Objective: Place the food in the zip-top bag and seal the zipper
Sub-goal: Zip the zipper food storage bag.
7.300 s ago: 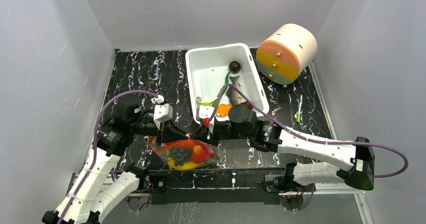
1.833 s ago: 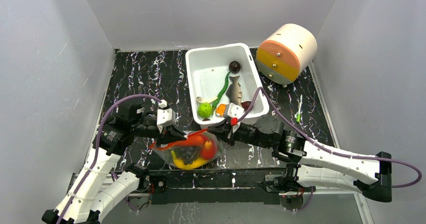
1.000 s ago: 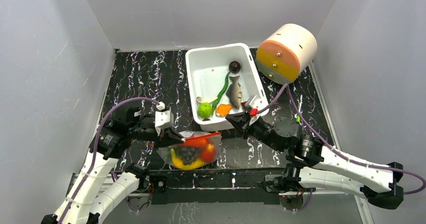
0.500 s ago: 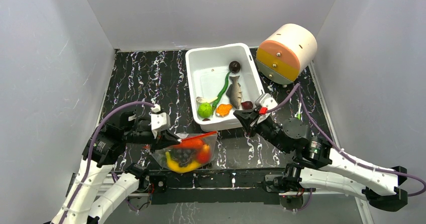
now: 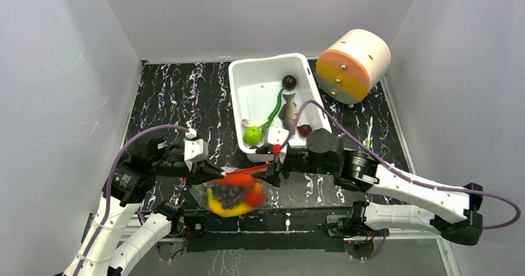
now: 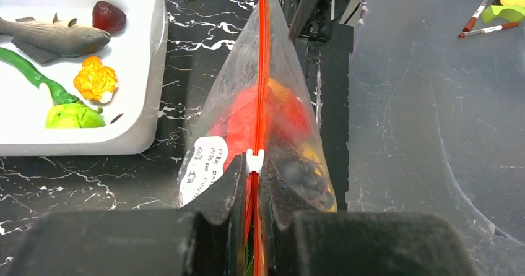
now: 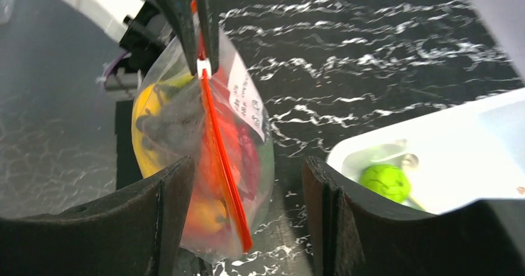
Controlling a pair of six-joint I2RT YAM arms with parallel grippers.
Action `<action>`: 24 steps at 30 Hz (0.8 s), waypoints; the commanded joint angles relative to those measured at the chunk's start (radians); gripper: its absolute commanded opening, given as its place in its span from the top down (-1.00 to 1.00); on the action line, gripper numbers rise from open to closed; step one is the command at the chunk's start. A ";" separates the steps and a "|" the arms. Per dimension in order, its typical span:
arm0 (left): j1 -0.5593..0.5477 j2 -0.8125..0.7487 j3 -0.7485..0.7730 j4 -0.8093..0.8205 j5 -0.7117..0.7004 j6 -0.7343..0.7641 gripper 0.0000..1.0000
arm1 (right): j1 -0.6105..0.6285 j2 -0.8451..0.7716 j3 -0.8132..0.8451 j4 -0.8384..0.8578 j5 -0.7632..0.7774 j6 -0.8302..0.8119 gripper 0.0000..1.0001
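Observation:
The zip-top bag (image 5: 235, 194) hangs off the table near the front edge, holding a yellow banana, dark grapes and red food. My left gripper (image 5: 209, 172) is shut on the left end of the red-orange zipper (image 5: 246, 171). In the left wrist view the jaws (image 6: 254, 180) pinch the strip just behind the white slider (image 6: 254, 160). My right gripper (image 5: 273, 171) is open at the bag's right end. In the right wrist view the zipper (image 7: 220, 146) and bag (image 7: 179, 127) hang between its spread fingers (image 7: 167, 220), closer to the left one.
The white bin (image 5: 272, 58) behind the bag holds a fish (image 5: 290, 109), a lime (image 5: 252, 136), a green chili (image 5: 273, 107) and other small pieces. A cream and orange cylinder (image 5: 353, 65) lies at the back right. A green marker (image 5: 369, 141) lies right of the bin.
My right gripper has opened and swung left from the bin's near right corner to the bag's right end. The left gripper kept its hold; the bag swayed slightly.

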 commanded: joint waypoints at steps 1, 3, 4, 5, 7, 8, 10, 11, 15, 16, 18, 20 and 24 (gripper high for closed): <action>0.002 -0.008 0.001 0.049 0.074 -0.003 1.00 | 0.001 0.086 0.083 -0.014 -0.144 -0.023 -0.24; 0.002 -0.006 0.001 0.048 0.072 -0.001 1.00 | 0.001 0.122 0.096 -0.011 -0.159 -0.028 -0.19; 0.002 -0.005 0.001 0.046 0.072 0.001 1.00 | 0.001 0.137 0.102 -0.010 -0.166 -0.028 -0.12; 0.002 -0.004 0.002 0.043 0.071 0.005 1.00 | 0.001 0.149 0.105 -0.010 -0.176 -0.030 -0.03; 0.002 -0.003 0.004 0.039 0.069 0.010 1.00 | 0.001 0.165 0.108 -0.003 -0.191 -0.031 0.24; 0.002 -0.003 0.003 0.037 0.069 0.011 1.00 | 0.001 0.170 0.107 0.001 -0.191 -0.031 0.43; 0.002 -0.003 0.004 0.033 0.064 0.014 1.00 | 0.001 0.172 0.101 0.009 -0.180 -0.028 0.80; 0.002 -0.003 0.006 0.028 0.061 0.018 1.00 | 0.001 0.168 0.094 0.017 -0.171 -0.026 0.93; 0.002 -0.003 0.011 0.008 0.046 0.033 1.00 | 0.001 0.128 0.065 0.041 -0.109 0.003 1.00; 0.002 -0.003 0.012 0.002 0.042 0.036 1.00 | 0.001 0.117 0.058 0.041 -0.088 0.010 1.00; 0.002 -0.003 0.013 -0.009 0.035 0.044 1.00 | 0.001 0.098 0.048 0.033 -0.058 0.014 1.00; 0.001 -0.004 0.014 -0.018 0.028 0.050 1.00 | 0.001 0.074 0.043 0.018 -0.028 0.023 1.00; 0.003 0.000 0.025 -0.031 0.024 0.057 1.00 | 0.000 0.018 0.018 -0.007 0.038 0.040 1.00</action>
